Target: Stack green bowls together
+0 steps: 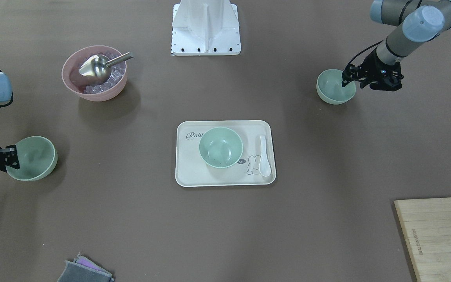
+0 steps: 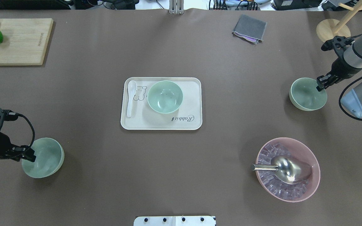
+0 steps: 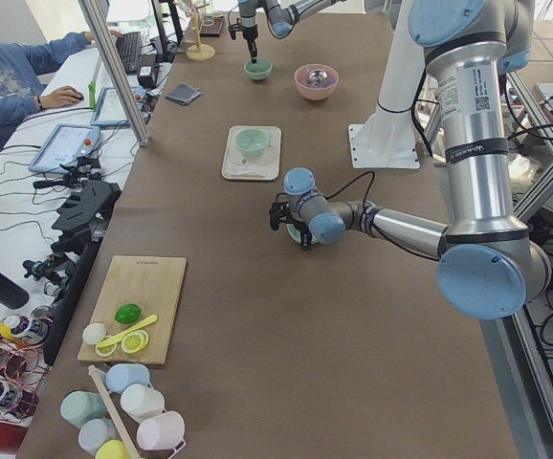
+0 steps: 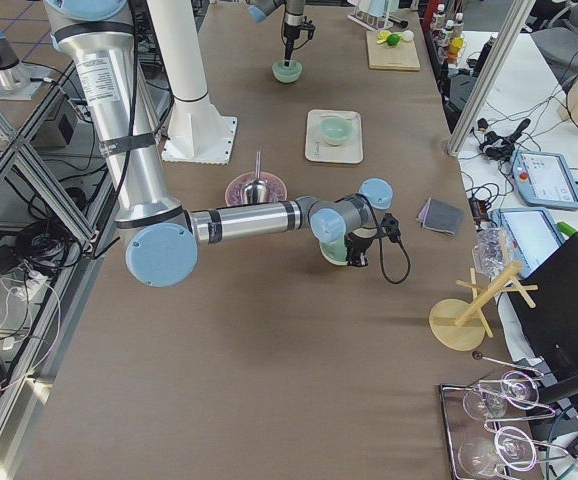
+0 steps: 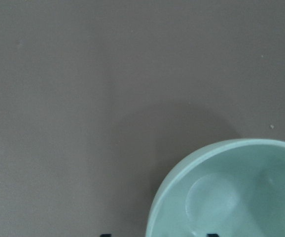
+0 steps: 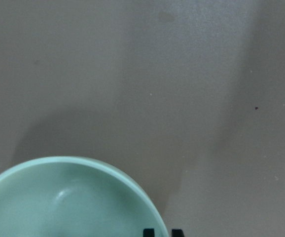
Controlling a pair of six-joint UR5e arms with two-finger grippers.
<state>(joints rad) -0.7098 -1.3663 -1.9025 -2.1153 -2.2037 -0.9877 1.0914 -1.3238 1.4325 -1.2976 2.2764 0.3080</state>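
The desk [image 2: 200,175] carries a pink bowl [image 2: 317,171] of ice with a metal scoop [image 2: 289,169], a cream tray [image 2: 159,121] bearing a white spoon [image 2: 130,98], a gray cloth [image 2: 249,29] and a cutting board [image 2: 20,44].

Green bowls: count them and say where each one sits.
3. The tray bowl sits on the tray mid-table; the left bowl is at the left hand; the right bowl is at the right hand. None appears hidden.

Three pale green bowls [image 2: 165,96], well apart

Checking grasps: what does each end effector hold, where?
Right end effector is closing on the rim of its green bowl. Left end effector straddles the rim of the other bowl; grip unclear.
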